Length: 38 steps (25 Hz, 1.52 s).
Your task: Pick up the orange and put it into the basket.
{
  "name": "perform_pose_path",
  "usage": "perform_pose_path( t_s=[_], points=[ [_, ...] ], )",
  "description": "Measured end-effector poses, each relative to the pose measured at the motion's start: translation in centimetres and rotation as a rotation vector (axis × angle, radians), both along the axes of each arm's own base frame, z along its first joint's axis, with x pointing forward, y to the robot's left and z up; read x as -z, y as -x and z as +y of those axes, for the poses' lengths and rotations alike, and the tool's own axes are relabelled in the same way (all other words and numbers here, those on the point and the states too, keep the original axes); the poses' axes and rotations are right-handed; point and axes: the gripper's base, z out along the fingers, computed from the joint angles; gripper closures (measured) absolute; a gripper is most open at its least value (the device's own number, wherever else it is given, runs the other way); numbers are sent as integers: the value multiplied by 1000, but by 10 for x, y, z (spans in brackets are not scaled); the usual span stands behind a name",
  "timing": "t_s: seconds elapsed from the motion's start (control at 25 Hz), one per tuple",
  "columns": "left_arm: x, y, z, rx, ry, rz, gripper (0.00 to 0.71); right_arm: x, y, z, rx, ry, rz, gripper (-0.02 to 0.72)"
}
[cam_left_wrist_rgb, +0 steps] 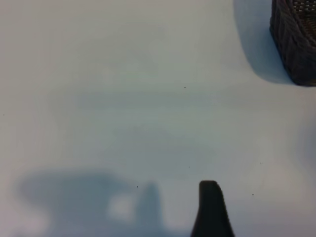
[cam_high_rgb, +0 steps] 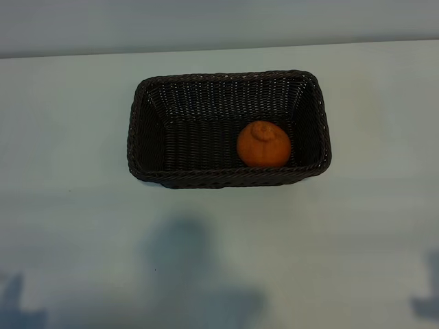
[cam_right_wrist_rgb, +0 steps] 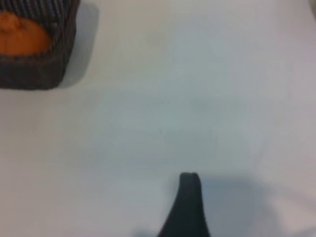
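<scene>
Right pincer (cam_right_wrist_rgb: 190,207) spread and empty above bare table (cam_right_wrist_rgb: 197,98), orange (cam_high_rgb: 263,144) in basket (cam_high_rgb: 140,130).

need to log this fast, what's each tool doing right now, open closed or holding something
Left tool: open, holding nothing, over bare table.
Right tool: open, holding nothing; the orange lies in the basket.

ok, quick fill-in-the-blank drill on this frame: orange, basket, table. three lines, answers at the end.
1. The orange lies ____ the basket.
2. In the exterior view the orange sits toward the basket's ____ end.
3. The basket stands on a pale ____.
4. Apart from the orange, the basket holds ____.

Missing words: inside; right; table; nothing
</scene>
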Motion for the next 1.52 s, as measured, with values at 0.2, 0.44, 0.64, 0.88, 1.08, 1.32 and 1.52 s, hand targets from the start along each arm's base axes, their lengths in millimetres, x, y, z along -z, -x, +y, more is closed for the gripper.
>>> perform_pose_path(
  t_s=[0.2,0.44,0.64,0.88,1.08,1.32,1.52],
  points=[
    [0,0,0,0,-1,0,203,0,0,0,-1,8,2,109],
    [0,0,0,0,-1,0,203,2,-3,-2,23,1,-11,109],
    [0,0,0,0,-1,0,203,4,-5,-3,51,-26,-22,109],
    [0,0,0,0,-1,0,203,4,-5,-4,56,-20,-22,109],
    [0,0,0,0,-1,0,203,4,-5,-4,57,-20,-23,109],
    [0,0,0,1,-2,0,203,4,-5,-4,58,-22,-23,109],
    [0,0,0,1,-2,0,203,3,-5,-4,58,-22,-23,110]
  ],
)
